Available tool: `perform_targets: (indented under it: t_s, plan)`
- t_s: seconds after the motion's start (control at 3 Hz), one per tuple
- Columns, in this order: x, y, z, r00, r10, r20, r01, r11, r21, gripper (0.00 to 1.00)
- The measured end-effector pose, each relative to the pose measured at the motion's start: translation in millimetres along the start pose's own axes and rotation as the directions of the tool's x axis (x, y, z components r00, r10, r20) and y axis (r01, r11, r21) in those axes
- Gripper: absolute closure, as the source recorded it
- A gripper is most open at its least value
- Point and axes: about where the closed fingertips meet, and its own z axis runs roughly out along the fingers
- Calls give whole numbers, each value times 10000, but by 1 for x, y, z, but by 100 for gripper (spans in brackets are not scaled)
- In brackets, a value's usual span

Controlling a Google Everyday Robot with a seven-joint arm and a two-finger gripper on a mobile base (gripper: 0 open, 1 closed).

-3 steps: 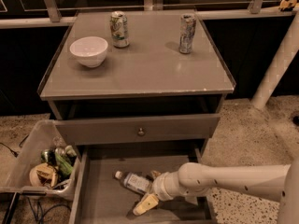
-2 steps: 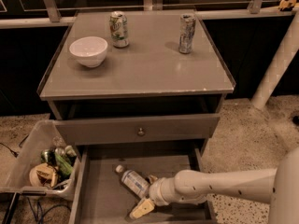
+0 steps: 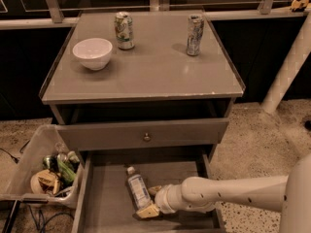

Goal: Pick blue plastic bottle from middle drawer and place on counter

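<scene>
The blue plastic bottle [image 3: 138, 188] lies on the floor of the open middle drawer [image 3: 104, 200], white cap pointing to the back left. My gripper [image 3: 150, 200] reaches in from the right, low in the drawer. Its pale fingertips [image 3: 147, 210] sit at the bottle's lower end, one near its right side and one just below it. The jaws look spread around the bottle's base. The counter [image 3: 146, 74] is the grey cabinet top above.
A white bowl [image 3: 92, 53] and two metal cans [image 3: 125, 30] [image 3: 195, 35] stand on the counter. A closed drawer front with a round knob [image 3: 146, 137] is above the open drawer. A clear bin of clutter [image 3: 46, 169] stands on the floor at left. A white post [image 3: 286, 67] is at right.
My arm has slid left and lower in the drawer. The bottle has turned from lying slanted to nearly lengthwise, with its cap toward the back, and my fingertips are now at its lower end.
</scene>
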Motion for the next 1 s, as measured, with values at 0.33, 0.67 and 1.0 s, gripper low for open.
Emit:
perform_targets:
  t_s: [0.33, 0.67, 1.0]
  plan:
    - [0, 0, 0, 10000, 0, 0, 0, 10000, 0, 66]
    - [0, 0, 0, 10000, 0, 0, 0, 10000, 0, 87]
    - [0, 0, 0, 10000, 0, 0, 0, 10000, -1, 100]
